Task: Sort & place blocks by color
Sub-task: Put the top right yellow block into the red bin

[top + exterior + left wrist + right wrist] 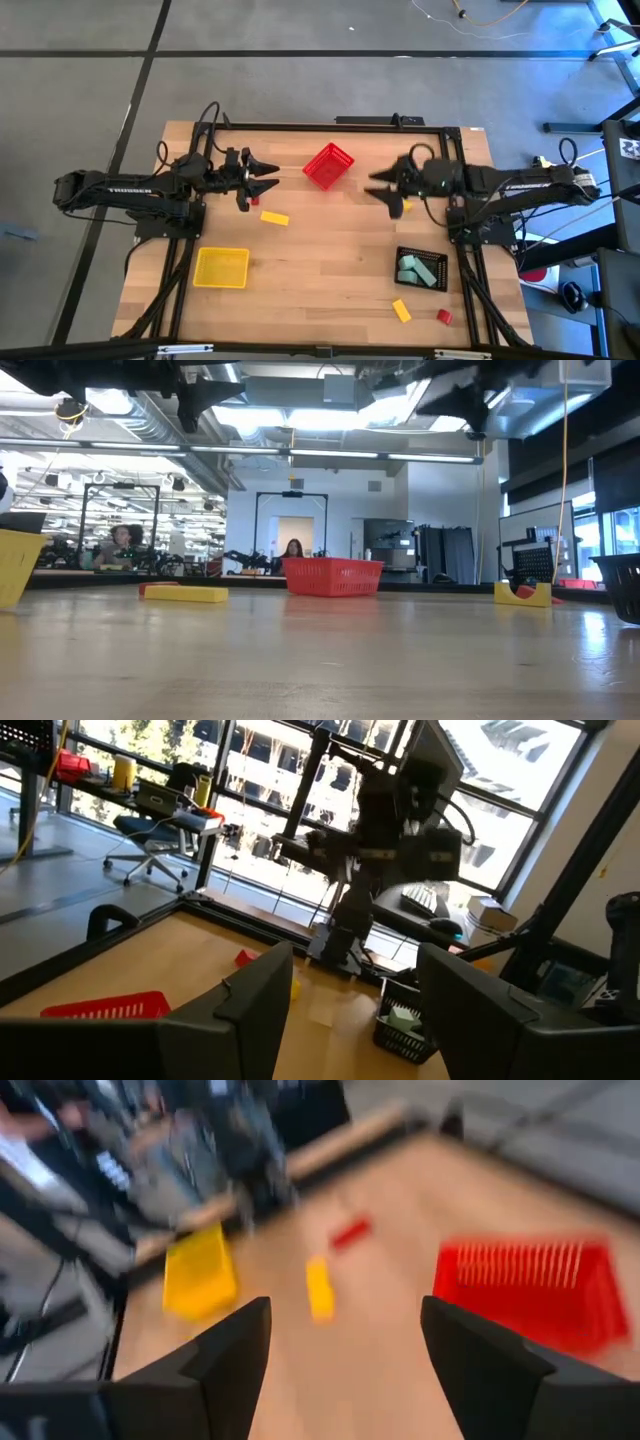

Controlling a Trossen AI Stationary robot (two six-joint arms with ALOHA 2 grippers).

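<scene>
Left gripper: open, empty, raised at 10 o'clock.
Right gripper: open, empty.
Advice: yellow block is approached squarely, then carried to yellow bin.

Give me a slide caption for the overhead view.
Both open tools, left and right, flank the red bin.

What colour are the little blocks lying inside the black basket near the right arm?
Pale mint green blocks in the black basket, clearest in the high view.
</scene>
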